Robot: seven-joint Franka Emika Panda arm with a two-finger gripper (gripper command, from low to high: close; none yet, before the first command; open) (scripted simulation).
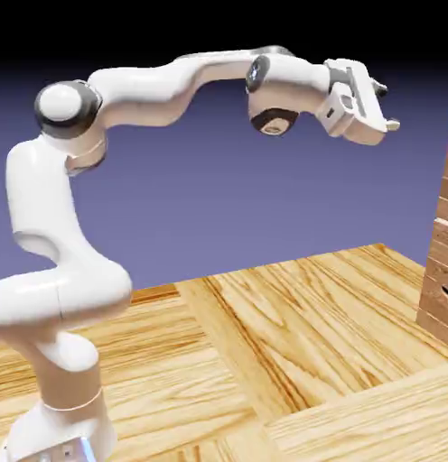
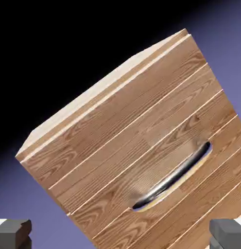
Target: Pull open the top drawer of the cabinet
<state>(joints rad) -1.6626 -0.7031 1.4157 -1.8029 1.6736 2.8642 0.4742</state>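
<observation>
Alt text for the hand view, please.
Wooden cabinet seen at a tilt, with a curved, shiny handle on its plank front; the open gripper's grey fingertips sit apart at the bottom corners, holding nothing. Backdrop black to blue-violet.

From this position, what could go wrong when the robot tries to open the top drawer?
The handle looks tilted against the line of the two fingertips, so the hand might close badly on it unless it turns first. The hand is raised and well short of the cabinet, so a wrong approach could perhaps bump the wood front. The handle is a thin, curved bar, and the fingers may slip off when pulling.
</observation>
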